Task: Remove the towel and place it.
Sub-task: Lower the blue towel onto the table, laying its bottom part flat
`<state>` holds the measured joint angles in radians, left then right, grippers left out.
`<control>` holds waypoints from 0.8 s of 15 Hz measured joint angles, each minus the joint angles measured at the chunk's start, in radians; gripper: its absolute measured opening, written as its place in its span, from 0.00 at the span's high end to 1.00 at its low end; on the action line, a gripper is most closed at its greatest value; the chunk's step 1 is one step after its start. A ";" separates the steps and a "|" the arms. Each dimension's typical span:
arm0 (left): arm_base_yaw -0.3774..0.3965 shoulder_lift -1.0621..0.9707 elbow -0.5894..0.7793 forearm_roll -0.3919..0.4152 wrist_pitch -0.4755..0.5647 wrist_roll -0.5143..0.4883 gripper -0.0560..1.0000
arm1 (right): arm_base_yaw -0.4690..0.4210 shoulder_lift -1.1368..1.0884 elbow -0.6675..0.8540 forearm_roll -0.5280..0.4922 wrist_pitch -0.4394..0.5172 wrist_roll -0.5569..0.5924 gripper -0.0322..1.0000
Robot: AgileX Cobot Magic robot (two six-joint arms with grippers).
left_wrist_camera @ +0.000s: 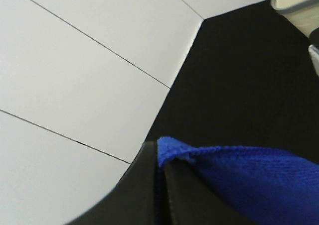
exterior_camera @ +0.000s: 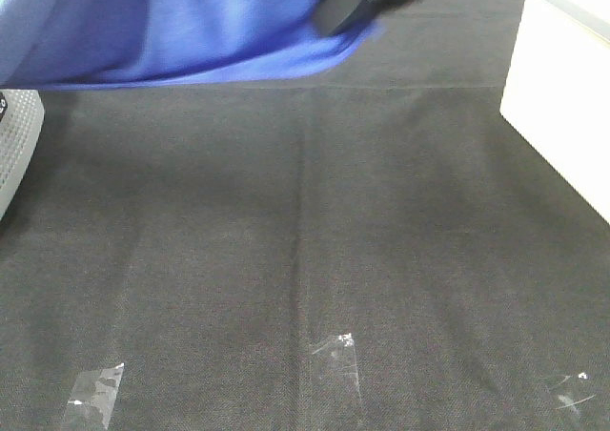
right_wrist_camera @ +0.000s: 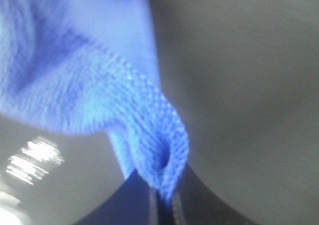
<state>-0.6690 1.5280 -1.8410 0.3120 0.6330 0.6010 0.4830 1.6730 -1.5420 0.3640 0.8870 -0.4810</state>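
Observation:
The royal-blue towel [exterior_camera: 191, 30] hangs stretched across the top of the exterior high view, lifted off the black cloth. My right gripper [exterior_camera: 348, 7] pinches the towel's right end there. The right wrist view shows the same gripper [right_wrist_camera: 162, 200] shut on a folded edge of the towel [right_wrist_camera: 99, 85]. The left wrist view shows my left gripper [left_wrist_camera: 162, 185] shut on a stitched corner of the towel [left_wrist_camera: 249, 180]. In the exterior high view the left gripper is hidden behind the towel or beyond the frame's edge.
A black cloth sheet [exterior_camera: 305, 240] covers the table, with strips of clear tape [exterior_camera: 338, 355] near the front edge. A white perforated container [exterior_camera: 14, 145] stands at the left edge. A white box [exterior_camera: 562, 107] stands at the right. White panels [left_wrist_camera: 75, 85] border the cloth.

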 joint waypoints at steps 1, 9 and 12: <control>0.014 0.006 0.000 0.015 -0.041 -0.036 0.95 | 0.000 0.000 -0.069 -0.083 0.052 0.042 0.97; 0.169 0.074 0.000 0.032 -0.384 -0.182 0.95 | 0.000 0.000 -0.357 -0.521 -0.134 0.102 0.97; 0.198 0.096 0.000 0.033 -0.476 -0.191 0.95 | 0.000 0.000 -0.357 -0.565 -0.275 0.104 0.97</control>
<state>-0.4710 1.6240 -1.8410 0.3450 0.1570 0.4100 0.4830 1.6730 -1.8990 -0.2010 0.6120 -0.3770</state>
